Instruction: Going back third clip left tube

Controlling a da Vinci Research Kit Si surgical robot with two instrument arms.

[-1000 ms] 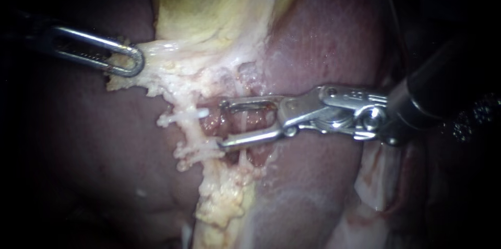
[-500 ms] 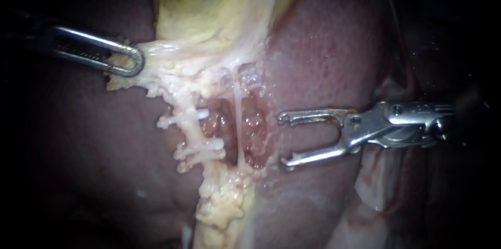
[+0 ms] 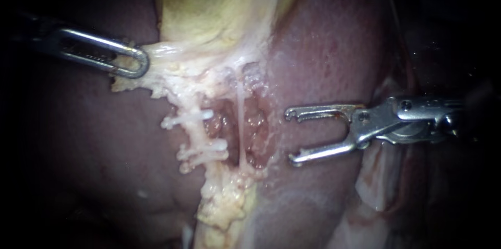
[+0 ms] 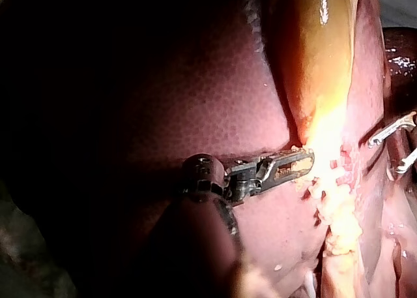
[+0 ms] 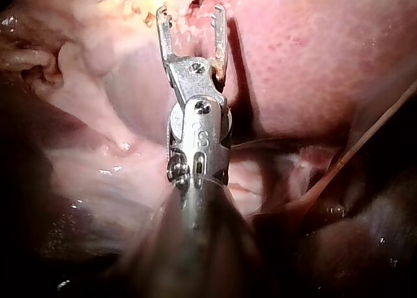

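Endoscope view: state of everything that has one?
Left instrument: end effector shut on pale tissue.
Right instrument: end effector open, empty, clear of both tubes.
Left tube: clipped, uncut.
Upper clip: closed across left tube.
Lower clip: closed across left tube.
Right tube: bare, uncut.

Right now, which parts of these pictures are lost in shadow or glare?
Endoscope view: light pools mid-scene; the edges go black. Left wrist view: glare washes out the gallbladder's end by the left tool; much of the liver lies in shadow. Right wrist view: the liver is well lit, while the right tool's shaft is dark.
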